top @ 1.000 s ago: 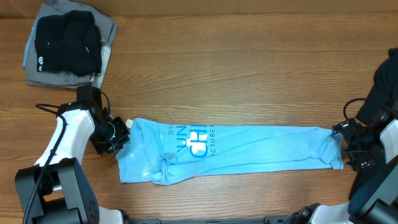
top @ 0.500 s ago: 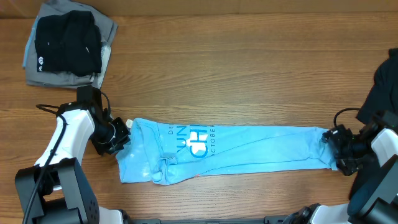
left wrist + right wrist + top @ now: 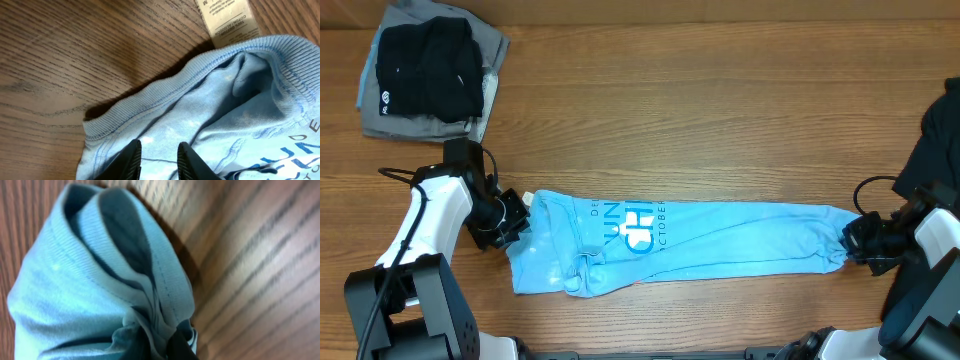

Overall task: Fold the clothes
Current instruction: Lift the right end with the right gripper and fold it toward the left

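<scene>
Hem of T-shirt (image 3: pixel 720 235) in right gripper (image 3: pixel 848 243)

I'm working over a brown wood table (image 3: pixel 720 120), grain running L to R across the whole overhead view. A folded stack is sitting in the top-L corner: a black garment (image 3: pixel 428 65) lying on a grey one (image 3: pixel 380 122). A dark garment (image 3: pixel 942 140) is reaching in at the R edge, partly cut off. Light is falling evenly, w/ a pale sheen showing on the wood close up.
</scene>
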You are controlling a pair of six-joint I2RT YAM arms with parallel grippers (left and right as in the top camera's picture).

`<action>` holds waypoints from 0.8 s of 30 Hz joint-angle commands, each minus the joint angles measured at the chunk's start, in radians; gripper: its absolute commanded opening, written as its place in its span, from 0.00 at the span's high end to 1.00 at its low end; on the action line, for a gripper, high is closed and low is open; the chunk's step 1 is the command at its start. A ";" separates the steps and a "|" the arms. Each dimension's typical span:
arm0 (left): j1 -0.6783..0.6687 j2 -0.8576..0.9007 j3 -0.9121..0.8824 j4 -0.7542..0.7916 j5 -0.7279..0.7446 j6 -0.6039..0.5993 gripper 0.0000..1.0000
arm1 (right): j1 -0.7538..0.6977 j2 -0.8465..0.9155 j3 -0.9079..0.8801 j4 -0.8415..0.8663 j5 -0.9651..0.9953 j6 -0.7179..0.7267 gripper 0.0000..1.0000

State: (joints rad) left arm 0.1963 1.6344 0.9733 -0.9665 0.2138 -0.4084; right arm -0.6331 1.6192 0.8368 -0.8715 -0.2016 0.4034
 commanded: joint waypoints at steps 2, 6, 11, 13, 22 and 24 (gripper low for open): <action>0.000 -0.013 0.019 -0.008 0.016 0.027 0.72 | 0.005 -0.055 0.072 -0.034 -0.014 0.016 0.96; 0.000 -0.013 0.019 -0.008 0.016 0.027 0.72 | 0.006 -0.139 0.095 -0.078 -0.014 0.015 0.96; 0.000 -0.013 0.019 -0.009 0.016 0.027 0.72 | 0.046 -0.255 0.095 -0.112 -0.014 0.014 0.96; 0.000 -0.013 0.019 -0.009 0.016 0.027 0.72 | 0.092 -0.293 0.095 -0.129 -0.030 0.015 0.96; 0.000 -0.013 0.019 -0.018 0.016 0.027 0.72 | 0.475 -0.321 0.094 -0.133 -0.055 0.136 0.96; 0.000 -0.013 0.019 -0.022 0.016 0.027 0.72 | 0.549 -0.321 0.094 -0.125 -0.054 0.179 0.96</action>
State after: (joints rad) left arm 0.1963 1.6344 0.9733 -0.9813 0.2146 -0.4084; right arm -0.1699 1.3090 0.9043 -1.0058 -0.2401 0.4984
